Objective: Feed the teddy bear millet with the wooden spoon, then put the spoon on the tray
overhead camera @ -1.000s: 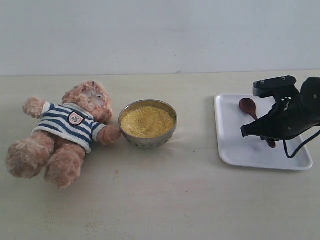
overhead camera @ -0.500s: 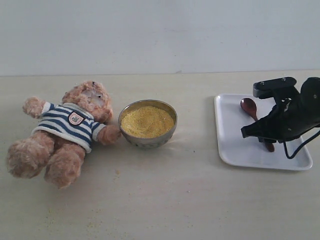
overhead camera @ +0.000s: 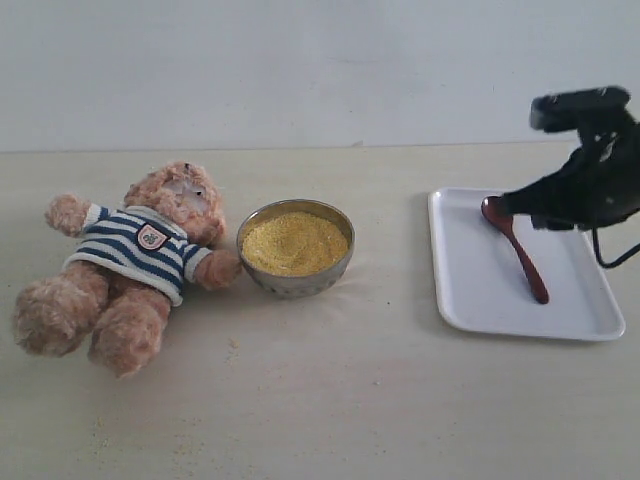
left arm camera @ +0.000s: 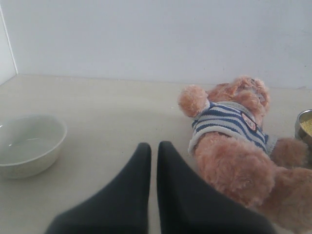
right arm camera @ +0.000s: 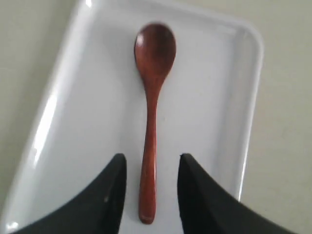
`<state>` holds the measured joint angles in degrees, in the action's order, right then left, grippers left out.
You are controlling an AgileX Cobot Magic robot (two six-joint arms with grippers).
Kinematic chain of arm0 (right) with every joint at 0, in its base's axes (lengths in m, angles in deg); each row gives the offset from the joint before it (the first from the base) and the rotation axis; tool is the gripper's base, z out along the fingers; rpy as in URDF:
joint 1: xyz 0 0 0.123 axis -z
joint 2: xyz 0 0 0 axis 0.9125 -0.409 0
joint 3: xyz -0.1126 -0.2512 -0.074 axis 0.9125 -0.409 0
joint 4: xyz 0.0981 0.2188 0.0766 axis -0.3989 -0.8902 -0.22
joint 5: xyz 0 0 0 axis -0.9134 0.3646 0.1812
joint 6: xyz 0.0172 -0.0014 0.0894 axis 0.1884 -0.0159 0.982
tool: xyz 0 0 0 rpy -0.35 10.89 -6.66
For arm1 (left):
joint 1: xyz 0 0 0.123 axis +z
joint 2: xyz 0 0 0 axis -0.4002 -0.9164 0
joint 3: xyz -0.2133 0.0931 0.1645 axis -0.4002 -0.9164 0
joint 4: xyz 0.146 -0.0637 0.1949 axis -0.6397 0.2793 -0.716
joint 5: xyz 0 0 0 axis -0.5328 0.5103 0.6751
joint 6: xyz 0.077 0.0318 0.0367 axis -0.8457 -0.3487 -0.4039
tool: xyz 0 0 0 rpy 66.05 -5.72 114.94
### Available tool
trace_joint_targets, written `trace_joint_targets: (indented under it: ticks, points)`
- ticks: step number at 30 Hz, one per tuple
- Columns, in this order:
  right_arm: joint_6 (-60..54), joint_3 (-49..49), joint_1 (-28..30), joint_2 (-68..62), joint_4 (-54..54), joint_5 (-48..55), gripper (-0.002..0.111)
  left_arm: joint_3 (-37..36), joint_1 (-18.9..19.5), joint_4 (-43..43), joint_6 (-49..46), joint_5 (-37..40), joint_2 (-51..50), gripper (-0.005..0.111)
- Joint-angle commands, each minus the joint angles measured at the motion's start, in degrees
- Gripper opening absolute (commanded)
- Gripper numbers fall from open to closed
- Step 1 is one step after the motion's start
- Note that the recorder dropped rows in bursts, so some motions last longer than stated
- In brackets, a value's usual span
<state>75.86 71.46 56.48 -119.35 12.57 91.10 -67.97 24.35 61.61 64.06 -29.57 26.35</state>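
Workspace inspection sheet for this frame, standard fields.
Surface: beige tabletop, some loose yellow grains.
Job's things: fluffy brown teddy bear in striped sweater lying beside the round metal bowl of yellow millet; dark wooden spoon lying flat in the white rectangular tray.
Clutter: white round bowl, left wrist view only.
Grippers: left gripper shut, empty; right gripper open over the spoon handle, not gripping.
Cables: black cable on right arm.
Surroundings: plain white wall.
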Motion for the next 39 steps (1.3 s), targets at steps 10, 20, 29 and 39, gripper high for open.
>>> trace_joint_targets:
  ticks: [10,20,29,39]
  points:
    - [6.2,-20.3,0.2,27.1,-1.9,-27.6,0.0,-0.2,0.1,0.6,0.0,-0.5,-0.2,0.005]
    - [-6.0,-48.0,0.2,55.9,-18.3,-58.7,0.0,-0.2,0.1,0.6,0.0,-0.5,-0.2,0.005]
    - [-15.5,-50.3,0.2,80.0,-20.2,-53.7,0.0,-0.2,0.1,0.6,0.0,-0.5,-0.2,0.005]
    - [-29.1,-50.5,0.2,72.5,-48.1,-38.8,0.0,-0.2,0.1,0.6,0.0,-0.5,-0.2,0.005]
